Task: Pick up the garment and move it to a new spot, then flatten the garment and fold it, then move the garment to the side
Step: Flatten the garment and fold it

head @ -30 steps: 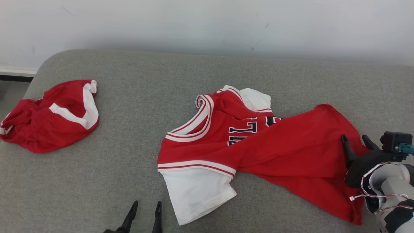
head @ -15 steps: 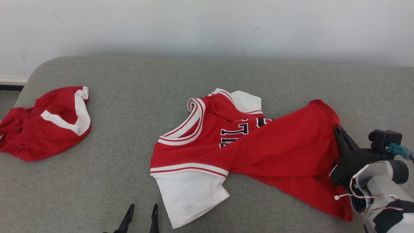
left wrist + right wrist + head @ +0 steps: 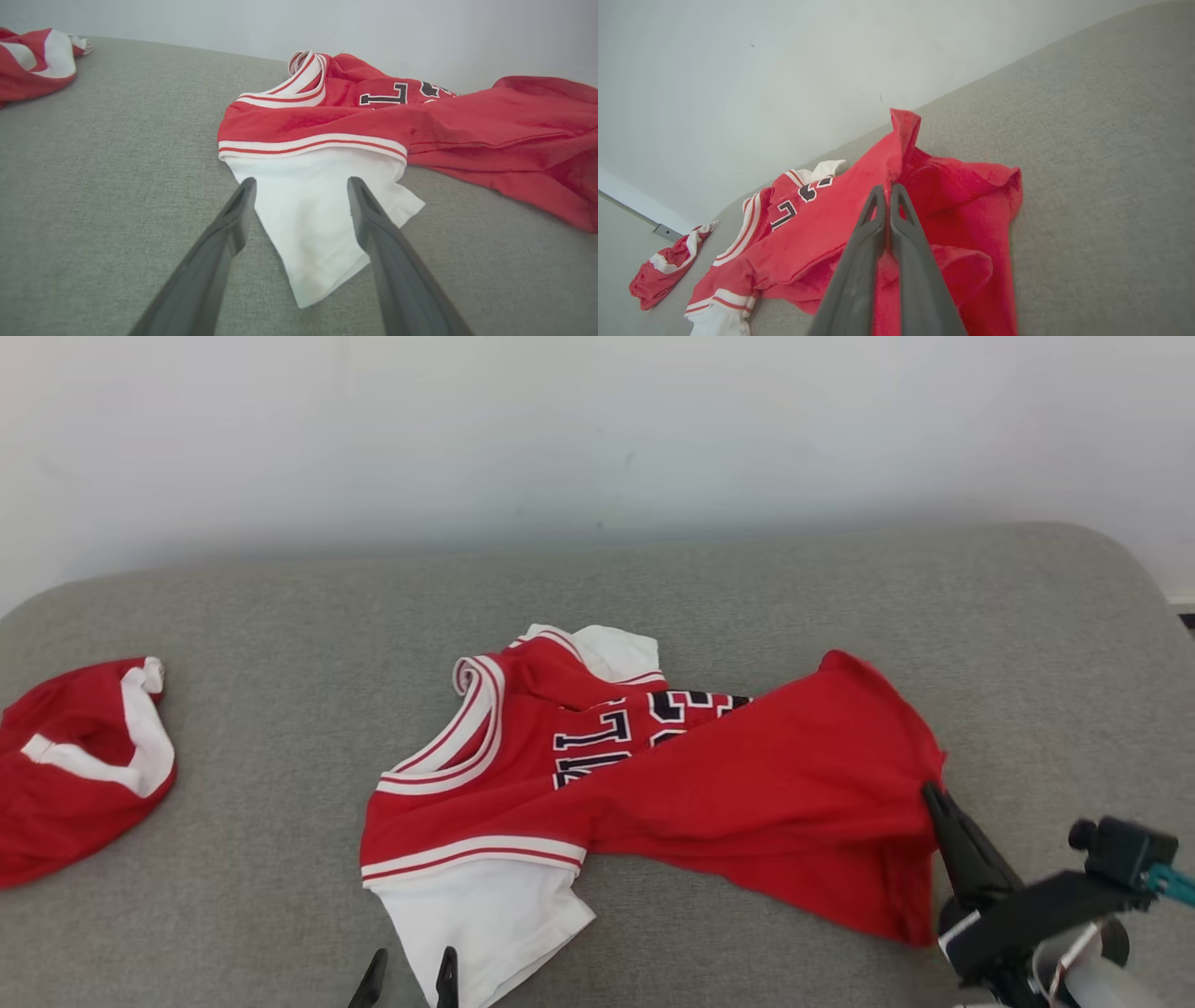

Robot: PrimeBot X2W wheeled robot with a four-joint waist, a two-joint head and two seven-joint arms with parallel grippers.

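1. Jersey (image 3: 653,784) crumpled mid-couch (image 3: 280,616), hem at 4 o'clock.
2. Right jaws clenched on hem; left jaws released, by white sleeve (image 3: 485,924) at 7 o'clock.
3. Grip made; move, flatten, fold, set-aside all left.

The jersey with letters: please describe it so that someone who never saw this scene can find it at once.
On the grey cushion against the white wall lie two red-and-white garments. The jersey sits near the middle, its right edge pinched by the right end effector. Unlike the crumpled bundle at the far left, it shows dark block letters and a white sleeve.
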